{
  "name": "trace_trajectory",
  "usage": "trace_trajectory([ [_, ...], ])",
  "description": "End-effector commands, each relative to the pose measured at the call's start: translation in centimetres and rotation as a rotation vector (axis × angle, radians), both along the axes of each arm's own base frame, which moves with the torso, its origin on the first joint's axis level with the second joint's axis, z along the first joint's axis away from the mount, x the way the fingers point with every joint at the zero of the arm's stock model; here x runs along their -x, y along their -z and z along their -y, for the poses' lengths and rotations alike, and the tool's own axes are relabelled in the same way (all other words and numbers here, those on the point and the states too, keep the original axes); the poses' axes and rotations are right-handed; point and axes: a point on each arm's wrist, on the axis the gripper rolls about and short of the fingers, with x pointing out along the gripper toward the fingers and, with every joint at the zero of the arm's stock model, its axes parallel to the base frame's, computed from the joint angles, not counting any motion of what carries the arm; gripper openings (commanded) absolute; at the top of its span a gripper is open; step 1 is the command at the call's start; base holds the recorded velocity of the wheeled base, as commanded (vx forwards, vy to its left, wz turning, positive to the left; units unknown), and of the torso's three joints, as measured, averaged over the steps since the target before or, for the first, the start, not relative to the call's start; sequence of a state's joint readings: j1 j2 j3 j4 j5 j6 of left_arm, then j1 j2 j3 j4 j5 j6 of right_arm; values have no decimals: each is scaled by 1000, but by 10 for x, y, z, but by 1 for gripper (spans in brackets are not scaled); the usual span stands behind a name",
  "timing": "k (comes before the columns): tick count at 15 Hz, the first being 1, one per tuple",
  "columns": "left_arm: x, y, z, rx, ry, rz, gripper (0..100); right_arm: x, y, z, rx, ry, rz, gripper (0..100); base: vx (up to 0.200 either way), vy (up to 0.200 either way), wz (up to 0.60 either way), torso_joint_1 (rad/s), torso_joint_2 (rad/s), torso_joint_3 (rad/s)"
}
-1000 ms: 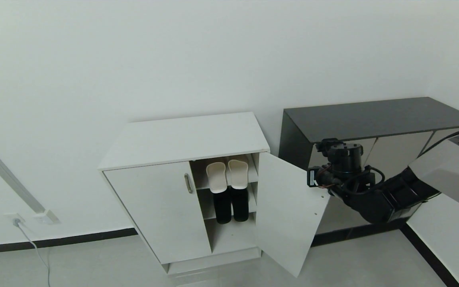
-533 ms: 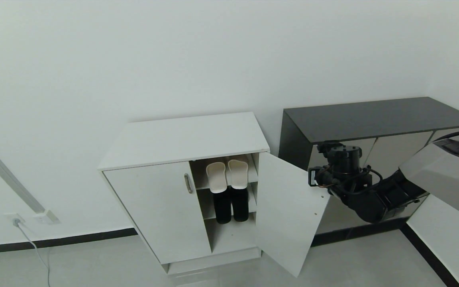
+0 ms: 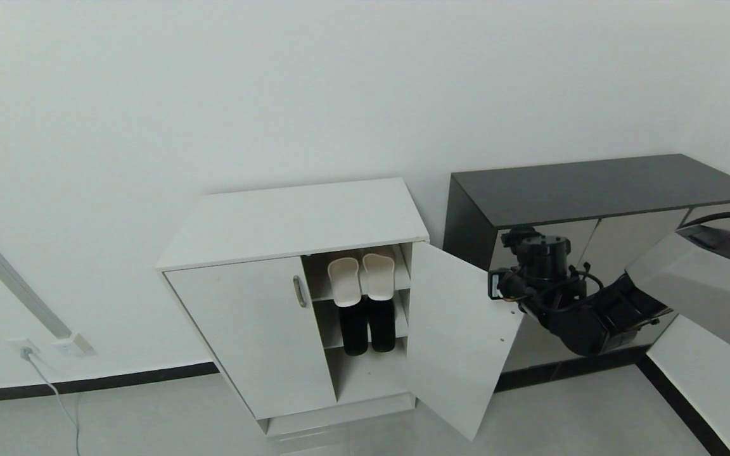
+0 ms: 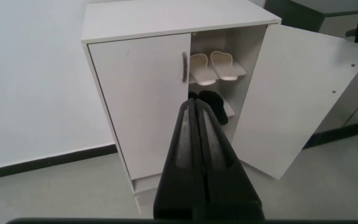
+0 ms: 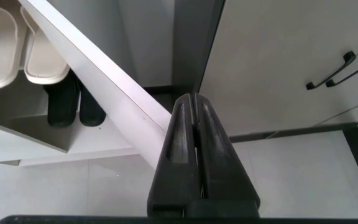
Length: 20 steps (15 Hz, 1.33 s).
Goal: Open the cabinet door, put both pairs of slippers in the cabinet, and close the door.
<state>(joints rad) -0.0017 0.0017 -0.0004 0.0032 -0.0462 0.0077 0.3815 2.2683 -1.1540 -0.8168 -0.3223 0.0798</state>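
Head: cabinet door (image 3: 460,335) is open at the cabinet's (image 3: 289,221) right front, w/ white slippers (image 3: 362,278) on top shelf and black slippers (image 3: 368,329) on the shelf below. The door looks a light, stiff hinged panel, prob. best pushed near its free edge, where right gripper (image 3: 497,283) sits. L wrist: left gripper (image 4: 194,102) pinched together, empty, facing cabinet front; R wrist adds that right gripper is pressed together too, empty, just beside door's edge.

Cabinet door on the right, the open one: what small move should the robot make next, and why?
Probably press the shut right gripper sideways against the outer face of the open door to start swinging it closed. The white slippers and black slippers already sit on shelves inside, and the gripper is at the door's free edge, apparently on its outer side.
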Motion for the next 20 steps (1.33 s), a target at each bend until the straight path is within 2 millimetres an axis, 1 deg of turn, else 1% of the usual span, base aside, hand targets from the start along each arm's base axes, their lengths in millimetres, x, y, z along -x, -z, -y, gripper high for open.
trace_trajectory([
  [1, 0, 0, 0, 0, 0, 0, 0, 0, 1, 0, 1, -2, -3, 0, 0, 0, 0, 0, 0, 0],
  [7, 0, 0, 0, 0, 0, -2, 0, 2, 3, -2, 4, -7, -10, 0, 0, 0, 0, 0, 0, 0],
  [10, 0, 0, 0, 0, 0, -2, 0, 18, 0, -15, 11, -49, -23, 0, 0, 0, 0, 0, 0, 0],
  [11, 0, 0, 0, 0, 0, -2, 0, 28, -4, -24, 12, -78, -22, 0, 0, 0, 0, 0, 0, 0],
  [13, 0, 0, 0, 0, 0, -2, 0, 56, -16, -46, 11, -156, -16, 0, 0, 0, 0, 0, 0, 0],
  [14, 0, 0, 0, 0, -2, -2, 0, 66, -22, -54, 6, -185, -9, 0, 0, 0, 0, 0, 0, 0],
  [15, 0, 0, 0, 2, -2, -2, 0, 89, -32, -67, -1, -244, 0, 0, 0, 0, 0, 0, 0, 0],
  [16, 0, 0, 0, 2, -2, -2, 0, 102, -38, -74, -3, -281, 4, 0, 0, 0, 0, 0, 0, 0],
  [17, 0, 0, 0, 2, -2, 0, 0, 108, -39, -76, -4, -296, 5, 0, 0, 0, 0, 0, 0, 0],
  [18, 0, 0, 0, 2, -2, -2, 0, 122, -47, -83, -11, -333, 17, 0, 0, 0, 0, 0, 0, 0],
  [20, 0, 0, 0, 2, 0, 0, 0, 127, -50, -83, -16, -345, 23, 0, 0, 0, 0, 0, 0, 0],
])
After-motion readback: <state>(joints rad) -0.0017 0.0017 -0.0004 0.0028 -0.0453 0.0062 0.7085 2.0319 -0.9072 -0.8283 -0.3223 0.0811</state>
